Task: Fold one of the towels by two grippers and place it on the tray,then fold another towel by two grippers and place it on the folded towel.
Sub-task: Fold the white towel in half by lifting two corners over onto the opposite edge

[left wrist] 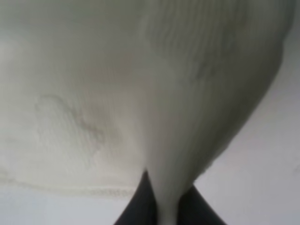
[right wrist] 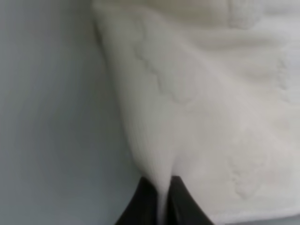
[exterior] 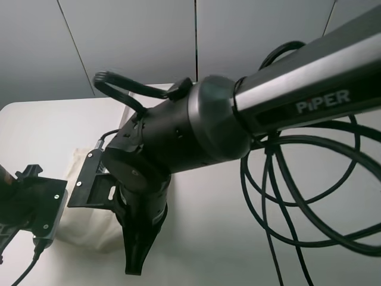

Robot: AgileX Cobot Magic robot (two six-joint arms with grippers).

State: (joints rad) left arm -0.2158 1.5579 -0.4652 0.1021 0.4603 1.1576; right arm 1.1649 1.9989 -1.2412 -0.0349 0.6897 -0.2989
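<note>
The cream towel (exterior: 83, 223) lies on the table at the left, mostly hidden by the arms. In the left wrist view my left gripper (left wrist: 166, 199) is shut on a pinched fold of the cream towel (left wrist: 93, 93), which fills the picture. My right gripper (right wrist: 161, 194) is likewise shut on an edge of the cream towel (right wrist: 211, 108). In the high view the right arm reaches across the middle, and its black gripper (exterior: 136, 259) points down at the towel's near edge. The pink towel is hidden from view, and the tray is mostly hidden behind the right arm.
The right arm's dark body (exterior: 196, 125) and looping black cables (exterior: 286, 196) block much of the high view. The left arm's wrist block (exterior: 33, 205) sits at the left edge. The pale table (exterior: 36, 131) shows around them, with a grey wall behind.
</note>
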